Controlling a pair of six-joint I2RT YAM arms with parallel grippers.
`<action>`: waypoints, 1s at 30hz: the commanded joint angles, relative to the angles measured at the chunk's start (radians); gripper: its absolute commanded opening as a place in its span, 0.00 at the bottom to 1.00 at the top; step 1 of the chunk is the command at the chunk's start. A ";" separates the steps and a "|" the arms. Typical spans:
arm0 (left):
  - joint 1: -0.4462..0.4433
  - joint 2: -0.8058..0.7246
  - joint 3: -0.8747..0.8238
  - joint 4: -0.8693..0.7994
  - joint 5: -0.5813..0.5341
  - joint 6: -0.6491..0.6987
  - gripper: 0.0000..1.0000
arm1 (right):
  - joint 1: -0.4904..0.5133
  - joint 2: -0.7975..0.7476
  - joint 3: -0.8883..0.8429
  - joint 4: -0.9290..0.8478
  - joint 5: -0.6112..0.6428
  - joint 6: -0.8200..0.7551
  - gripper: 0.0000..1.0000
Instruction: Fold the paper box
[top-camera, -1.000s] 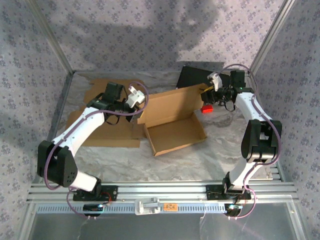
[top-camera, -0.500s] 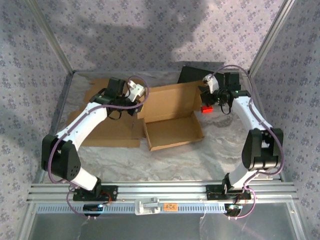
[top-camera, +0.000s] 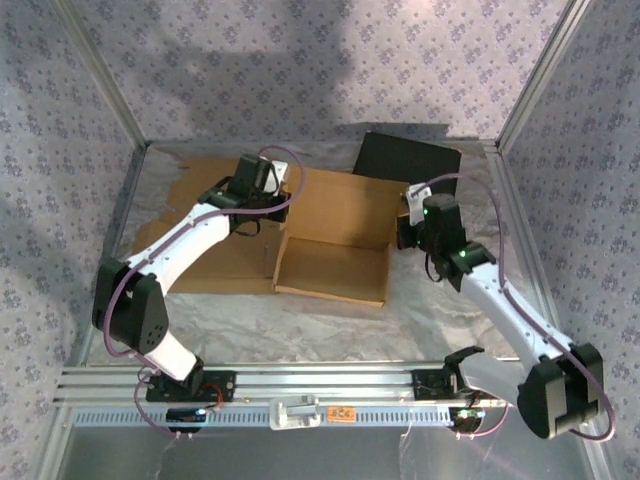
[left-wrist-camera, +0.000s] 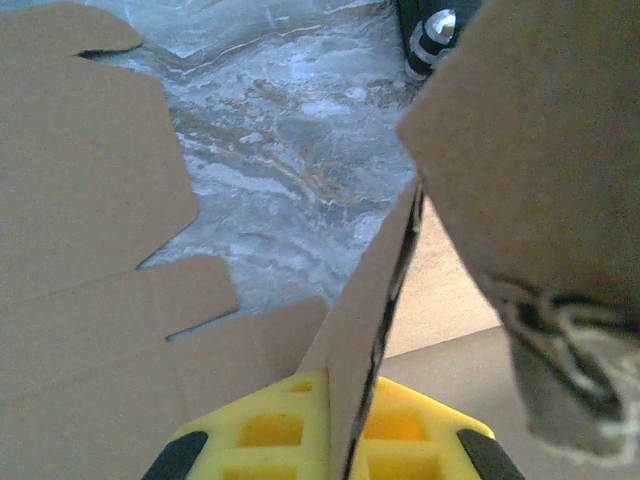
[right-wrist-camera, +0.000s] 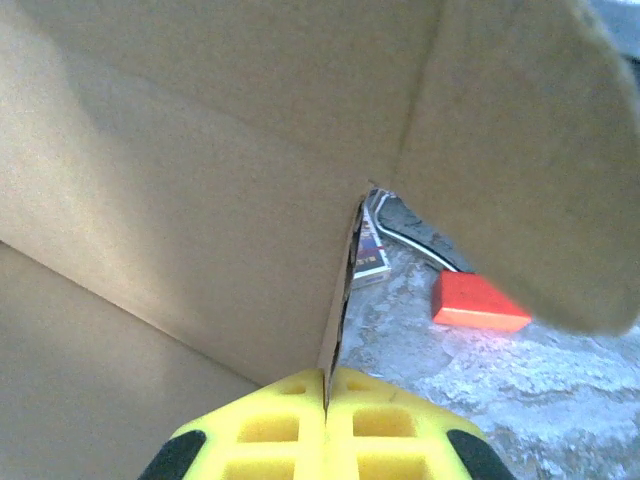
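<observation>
The brown paper box (top-camera: 332, 268) lies open in the middle of the table, its shallow tray toward me and its broad lid panel (top-camera: 342, 205) lying back behind it. My left gripper (top-camera: 268, 192) is at the box's back left corner. In the left wrist view its yellow fingers (left-wrist-camera: 262, 432) are shut on a thin upright cardboard wall (left-wrist-camera: 372, 300). My right gripper (top-camera: 404, 230) is at the box's right side. Its yellow fingers (right-wrist-camera: 262, 430) are pressed together on the edge of the right wall (right-wrist-camera: 338, 300).
A flat cardboard sheet (top-camera: 215, 250) lies to the left, partly under the left arm, with its cut-out flaps (left-wrist-camera: 80, 200) beside the wall I hold. A black slab (top-camera: 405, 158) sits at the back right. A red block (right-wrist-camera: 478, 303) and a small printed card (right-wrist-camera: 368, 250) lie beyond the right wall.
The right arm swung from the back right toward the near side and its gripper shut on the box's right wall. The left gripper moved back. The box shifted and turned squarer.
</observation>
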 joint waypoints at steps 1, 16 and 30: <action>-0.037 -0.044 -0.089 0.198 0.045 -0.044 0.00 | 0.067 -0.042 -0.064 0.173 0.165 0.078 0.00; -0.087 -0.016 -0.311 0.737 0.033 -0.047 0.00 | 0.119 -0.072 -0.201 0.359 0.291 0.068 0.00; -0.222 0.004 -0.446 0.859 -0.140 -0.072 0.03 | 0.135 -0.237 -0.400 0.341 0.325 0.111 0.00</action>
